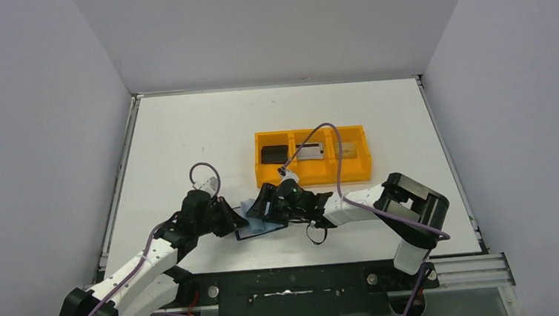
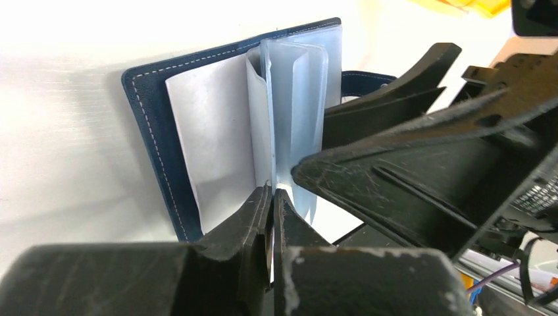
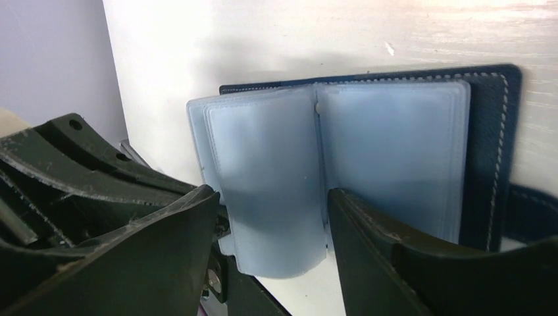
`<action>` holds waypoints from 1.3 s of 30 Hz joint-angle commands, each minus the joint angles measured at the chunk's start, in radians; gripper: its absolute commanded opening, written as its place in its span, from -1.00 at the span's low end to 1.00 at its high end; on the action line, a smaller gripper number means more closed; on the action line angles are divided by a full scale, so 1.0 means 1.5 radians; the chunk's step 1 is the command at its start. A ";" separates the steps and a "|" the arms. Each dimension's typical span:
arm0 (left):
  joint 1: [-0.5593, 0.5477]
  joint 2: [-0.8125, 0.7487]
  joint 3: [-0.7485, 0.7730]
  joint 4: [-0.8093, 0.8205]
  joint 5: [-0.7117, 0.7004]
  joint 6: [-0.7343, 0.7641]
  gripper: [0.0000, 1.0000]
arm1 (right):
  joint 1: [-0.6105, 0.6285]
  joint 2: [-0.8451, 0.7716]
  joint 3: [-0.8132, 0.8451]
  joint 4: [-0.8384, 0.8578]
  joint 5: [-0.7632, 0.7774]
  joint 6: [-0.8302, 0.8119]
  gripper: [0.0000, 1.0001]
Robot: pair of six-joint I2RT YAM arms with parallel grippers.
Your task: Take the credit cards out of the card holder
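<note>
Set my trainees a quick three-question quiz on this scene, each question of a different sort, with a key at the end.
1. True or false: the wallet lies shut on the table.
2. The card in the left compartment of the tray is: A black, B red, C white.
3. Fill in: the left claw pinches a clear ____ of the wallet.

Key: 1 false, it lies open. 2 A. 3 sleeve.
</note>
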 commanded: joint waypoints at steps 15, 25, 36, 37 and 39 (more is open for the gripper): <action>-0.017 0.051 0.179 -0.168 -0.094 0.130 -1.00 | 0.015 -0.142 0.038 -0.273 0.192 -0.044 0.51; -0.157 0.184 0.320 -0.319 -0.290 0.157 -1.00 | 0.013 -0.126 0.023 -0.265 0.207 -0.037 0.33; -0.258 0.291 0.407 -0.310 -0.333 0.143 -0.51 | -0.009 -0.098 -0.022 -0.169 0.149 -0.023 -0.26; -0.265 0.299 0.410 -0.300 -0.324 0.140 -0.45 | -0.008 -0.096 -0.027 -0.156 0.144 -0.018 -0.28; -0.278 0.312 0.410 -0.276 -0.303 0.136 -0.39 | -0.008 -0.094 -0.038 -0.136 0.138 -0.011 -0.28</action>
